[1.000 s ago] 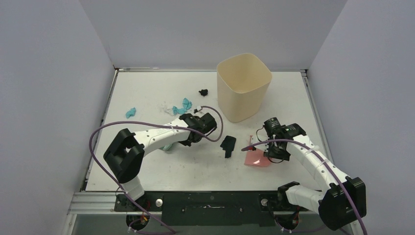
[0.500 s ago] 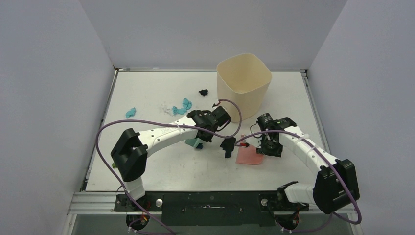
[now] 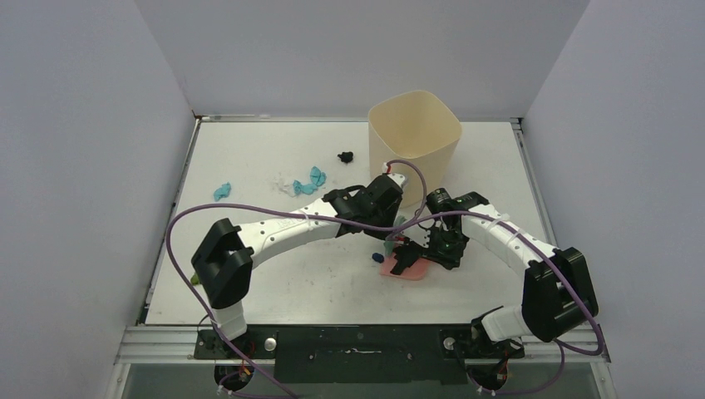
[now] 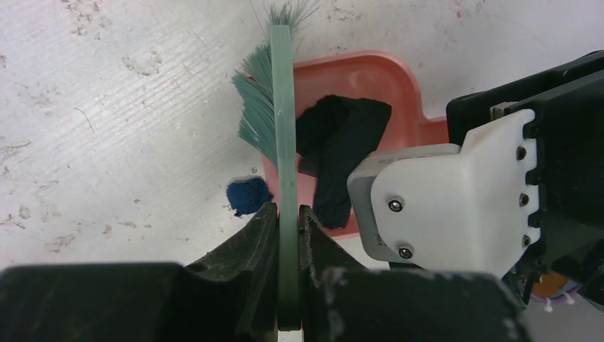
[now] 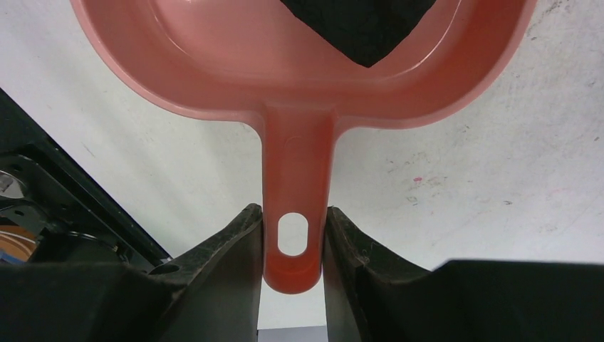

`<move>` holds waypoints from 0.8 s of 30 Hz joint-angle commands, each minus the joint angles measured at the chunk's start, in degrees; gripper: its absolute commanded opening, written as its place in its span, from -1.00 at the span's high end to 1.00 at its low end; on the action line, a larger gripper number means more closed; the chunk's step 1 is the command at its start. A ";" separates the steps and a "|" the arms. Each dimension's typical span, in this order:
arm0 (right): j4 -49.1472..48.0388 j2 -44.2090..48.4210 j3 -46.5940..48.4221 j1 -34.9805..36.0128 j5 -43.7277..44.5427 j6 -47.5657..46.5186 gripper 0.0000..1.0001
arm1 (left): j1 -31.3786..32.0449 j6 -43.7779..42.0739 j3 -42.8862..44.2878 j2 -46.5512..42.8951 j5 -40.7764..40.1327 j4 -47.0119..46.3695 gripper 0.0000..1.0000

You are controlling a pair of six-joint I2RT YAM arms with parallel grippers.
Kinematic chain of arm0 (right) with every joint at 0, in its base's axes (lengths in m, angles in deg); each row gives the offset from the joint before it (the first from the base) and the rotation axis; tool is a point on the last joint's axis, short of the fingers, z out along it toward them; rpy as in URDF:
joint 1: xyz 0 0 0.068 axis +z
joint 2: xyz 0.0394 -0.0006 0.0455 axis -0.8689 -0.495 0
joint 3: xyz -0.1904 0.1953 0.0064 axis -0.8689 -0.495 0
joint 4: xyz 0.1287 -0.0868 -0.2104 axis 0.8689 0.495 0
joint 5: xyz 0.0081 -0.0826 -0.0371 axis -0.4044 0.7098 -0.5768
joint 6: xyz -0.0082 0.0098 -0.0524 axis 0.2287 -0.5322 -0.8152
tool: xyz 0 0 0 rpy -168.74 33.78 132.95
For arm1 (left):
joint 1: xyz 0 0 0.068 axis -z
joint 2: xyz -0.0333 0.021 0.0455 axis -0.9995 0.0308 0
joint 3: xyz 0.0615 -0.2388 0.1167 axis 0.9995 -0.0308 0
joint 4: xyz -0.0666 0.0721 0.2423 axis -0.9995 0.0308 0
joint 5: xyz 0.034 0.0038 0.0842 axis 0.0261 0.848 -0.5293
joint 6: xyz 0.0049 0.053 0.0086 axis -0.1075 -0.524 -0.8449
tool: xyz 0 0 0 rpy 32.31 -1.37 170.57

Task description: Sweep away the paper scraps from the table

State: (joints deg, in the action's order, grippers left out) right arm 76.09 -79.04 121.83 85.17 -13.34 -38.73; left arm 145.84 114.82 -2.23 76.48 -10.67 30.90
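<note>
Starting nearest the arm bases, you have both tools meeting in the middle of the surface (image 3: 274, 287). Your right fingers (image 5: 238, 249) are closed snugly on the handle of the pink dustpan (image 5: 214, 78). In the right wrist view that handle runs straight back between them toward 6 o'clock. A black paper scrap (image 5: 360, 28) lies in the pan, its upper part cut off by the frame edge. Your left fingers (image 4: 260, 228) pinch the green hand brush (image 4: 285, 135), seen edge-on. Its long axis points to 12 o'clock from the fingers and its bristles flare toward 10 o'clock.

The relation to watch is in the left wrist view. The dark blue scrap (image 4: 248, 196) sits on the bare surface at 9 o'clock of the brush spine, just beside the pan's lip, while the pan's hollow lies at 3 o'clock. By my reading the brush would have to get round to the scrap's 9 o'clock side and push toward 3 o'clock. The left arm is much the nearer. You cannot tell whether the scrap touches the lip, because the brush and a finger cover that edge. Nor can you tell whether the bristles reach the surface.

Farther out in the overhead view, teal scraps (image 3: 314, 178) lie at about 11 o'clock of the pan, well apart from it. Beside them is a faint white scrap (image 3: 283, 181) that is hard to make out. A lone teal bit (image 3: 222, 191) lies at 10 o'clock. Farthest, a small black bit (image 3: 345, 155) sits just beside the beige bin (image 3: 414, 141).
</note>
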 commanded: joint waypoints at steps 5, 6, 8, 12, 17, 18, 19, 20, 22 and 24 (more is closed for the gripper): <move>-5.11 1.74 -1.82 0.63 -6.85 1.70 0.89 | 1.96 6.87 -0.48 -10.35 0.89 4.50 1.00; -5.31 2.45 -2.37 0.62 -7.55 1.28 0.89 | 2.05 6.85 -0.12 -11.66 -1.82 6.46 1.00; -6.26 3.81 -3.46 0.64 -8.16 1.14 0.89 | 2.12 6.68 0.77 -14.37 -6.34 11.26 1.00; -5.85 3.56 -3.26 0.63 -7.81 1.30 0.89 | 2.08 5.88 3.06 -17.56 -16.72 23.29 1.00; -4.54 4.61 -2.45 0.66 -7.71 1.17 0.89 | 0.41 10.01 3.88 -16.99 -37.01 41.00 1.00; -4.41 4.96 -2.35 0.66 -7.55 1.03 0.89 | -0.57 12.47 3.30 -16.01 -41.16 45.01 1.00; -4.41 5.35 -2.31 0.73 -7.37 0.86 0.89 | -2.05 15.24 2.51 -14.97 -45.04 48.59 1.00; -4.33 5.63 -2.35 0.73 -7.34 0.74 0.89 | -3.57 18.11 1.61 -13.60 -47.98 52.11 1.00; -4.33 6.03 -2.52 0.67 -7.41 0.46 0.89 | -6.32 23.28 -0.39 -10.63 -52.62 58.10 1.00; -4.58 6.15 -2.92 0.69 -7.66 0.25 0.89 | -8.47 22.73 -3.61 -8.06 -53.99 58.84 1.00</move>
State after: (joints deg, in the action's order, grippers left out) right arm 72.04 -75.15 118.31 85.54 -19.64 -37.81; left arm 141.45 130.47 -1.44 63.54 -50.93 75.93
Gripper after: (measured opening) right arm 0.313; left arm 0.087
